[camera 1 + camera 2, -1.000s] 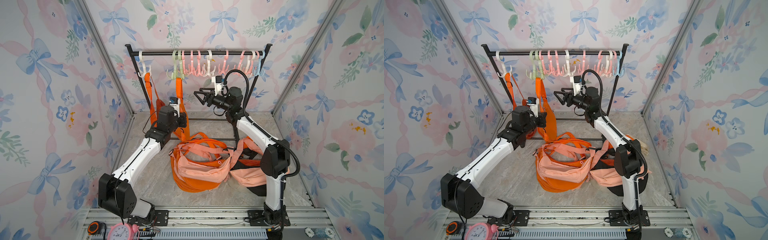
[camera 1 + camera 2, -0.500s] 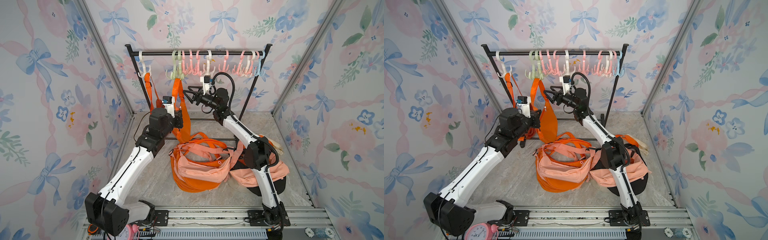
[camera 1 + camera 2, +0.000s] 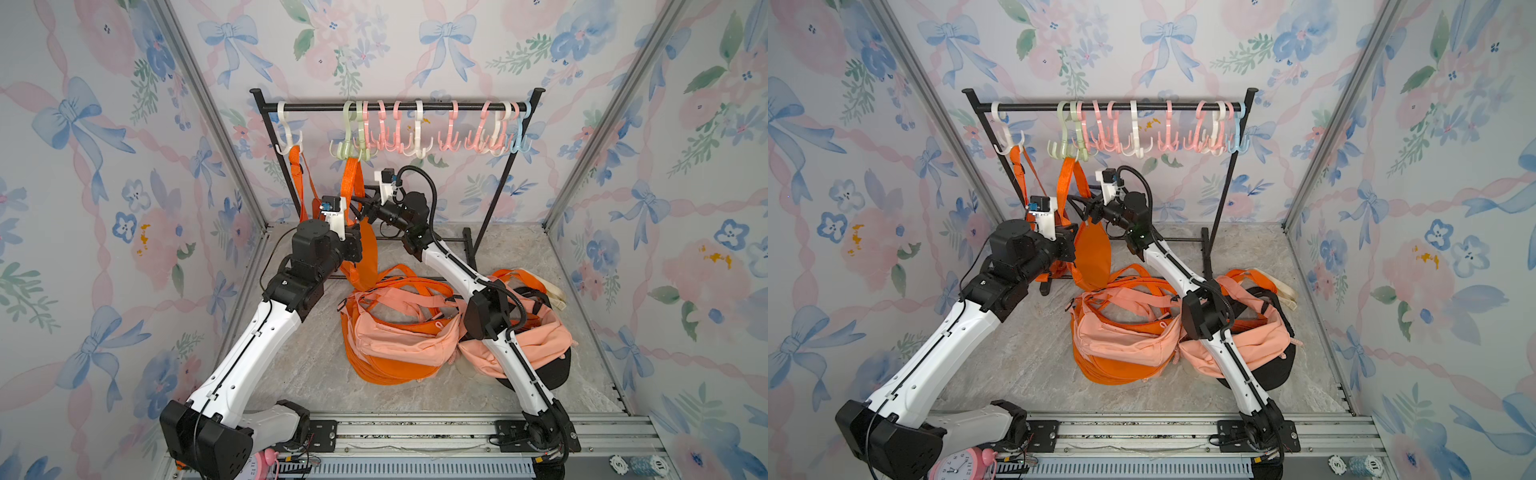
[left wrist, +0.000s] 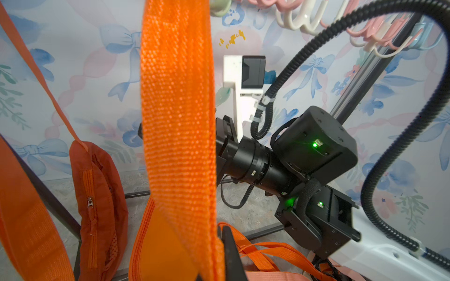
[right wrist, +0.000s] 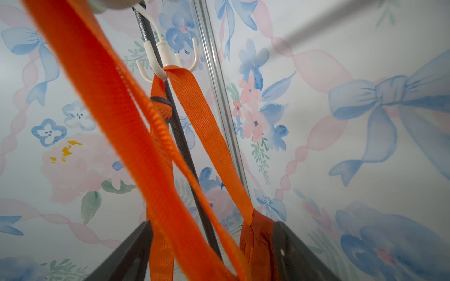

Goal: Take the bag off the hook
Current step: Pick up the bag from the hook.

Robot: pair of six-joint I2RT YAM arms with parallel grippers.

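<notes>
Orange bag (image 3: 368, 245) hangs low on its strap (image 3: 350, 178), and the strap's looped on the green hook (image 3: 347, 145) under the rail (image 3: 395, 107), so not off yet. Left gripper (image 3: 356, 250) is pressed to the bag's side, clamped tight w/ orange fabric pinched at its fingers. Right gripper (image 3: 360, 206) sits higher, at the strap, jaws spread wide.

Vs. a sec ago: right gripper has slid in from further along the rail, over to the strap. Left wrist has drawn back a bit toward its own side, bag going w/ it. Strap's on the same hook.

Right wrist cam shows what the top views can't: its fingers (image 5: 136, 245) standing either side of the strap. Behind that, a white hook (image 5: 165, 60) carries another orange strap. Left wrist cam gives the second orange bag (image 4: 97, 189), zip visible; in both top views the left arm hides that bag's body. Only the top views show the whole pile of peach & orange bags (image 3: 1125, 345) on the floor.
</notes>
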